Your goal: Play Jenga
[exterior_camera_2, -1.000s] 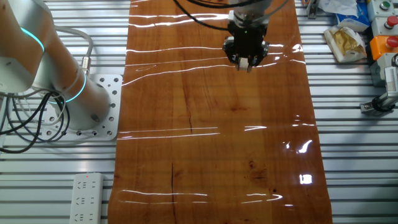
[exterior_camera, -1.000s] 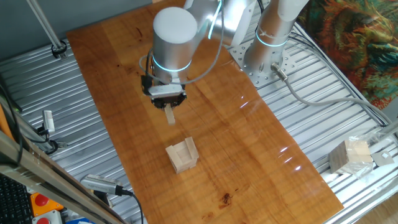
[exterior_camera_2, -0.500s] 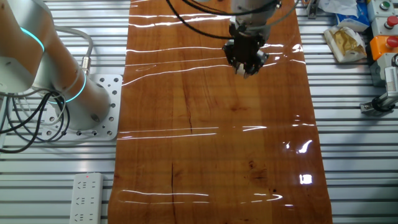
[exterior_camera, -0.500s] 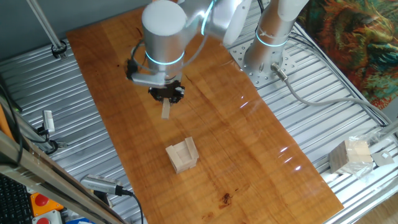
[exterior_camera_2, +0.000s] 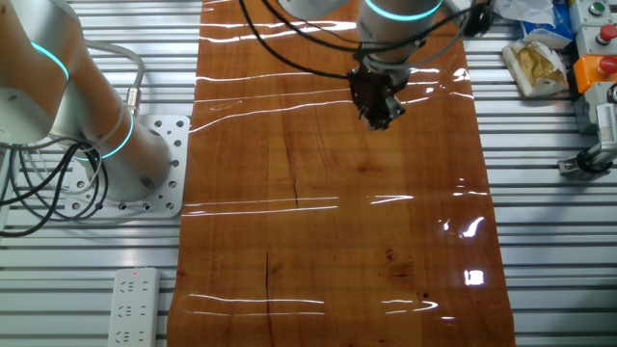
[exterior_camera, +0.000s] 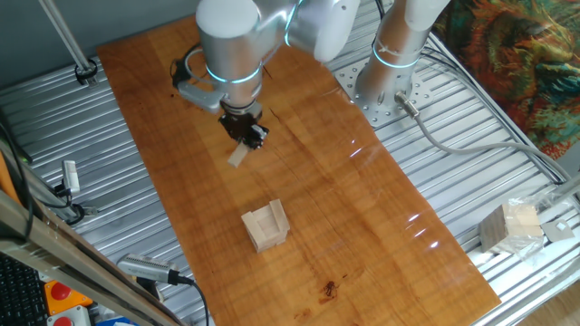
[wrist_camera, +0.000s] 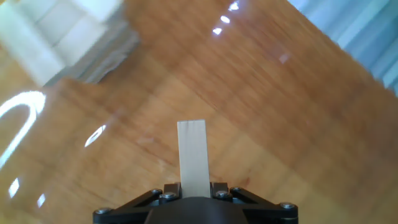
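Note:
The Jenga stack (exterior_camera: 265, 225) is a small squat pile of pale wooden blocks on the wooden table, toward its near end. It also shows blurred at the top left of the hand view (wrist_camera: 59, 28). My gripper (exterior_camera: 246, 138) is shut on a slim loose block (exterior_camera: 238, 156), held above the table, up-table from the stack and apart from it. In the hand view the loose block (wrist_camera: 193, 155) sticks out straight ahead between the jaws. In the other fixed view my gripper (exterior_camera_2: 379, 114) hangs over the table's far part; the stack is out of that view.
The wooden table (exterior_camera: 362, 217) lies on a ribbed metal bench. The arm's base (exterior_camera: 385, 86) stands at the table's edge. A pale block cube wrapped in clear plastic (exterior_camera: 512, 226) sits off the table at right. A power strip (exterior_camera_2: 133, 306) lies beside the table.
My gripper has turned about its axis with the loose block in it and shifted slightly up-table. The stack has not moved.

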Controlling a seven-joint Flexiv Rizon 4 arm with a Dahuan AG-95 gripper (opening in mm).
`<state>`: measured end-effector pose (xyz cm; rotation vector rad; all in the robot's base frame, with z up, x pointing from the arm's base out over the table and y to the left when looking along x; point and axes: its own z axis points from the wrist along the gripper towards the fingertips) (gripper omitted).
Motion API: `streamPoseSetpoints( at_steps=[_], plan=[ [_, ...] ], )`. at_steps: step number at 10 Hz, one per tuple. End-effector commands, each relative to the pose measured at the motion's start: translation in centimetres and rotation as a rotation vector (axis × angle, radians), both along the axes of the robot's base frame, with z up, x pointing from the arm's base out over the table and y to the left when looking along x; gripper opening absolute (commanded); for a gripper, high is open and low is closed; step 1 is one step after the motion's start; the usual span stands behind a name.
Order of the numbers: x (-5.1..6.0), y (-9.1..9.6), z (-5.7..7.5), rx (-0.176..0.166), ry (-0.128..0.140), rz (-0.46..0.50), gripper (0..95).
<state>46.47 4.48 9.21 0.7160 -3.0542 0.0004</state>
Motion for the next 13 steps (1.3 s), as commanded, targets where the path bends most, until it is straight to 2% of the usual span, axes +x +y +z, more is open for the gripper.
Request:
streamPoseSetpoints(
  at_steps=[1,2,5,9,11,13],
  plan=[
    [-1.14,-0.49,-0.6,0.034,0.015,-0.266,0.0],
    [-1.15,-0.5,-0.59,0.035,0.015,-0.282,0.0],
    [-1.15,-0.5,-0.59,0.018,0.023,-0.412,0.0],
    [-1.15,-0.5,-0.59,-0.008,0.032,-0.425,0.0],
    [-1.15,-0.5,-0.59,-0.008,0.03,-0.405,38.0],
    [-1.15,-0.5,-0.61,-0.009,0.03,-0.398,38.0]
  ],
)
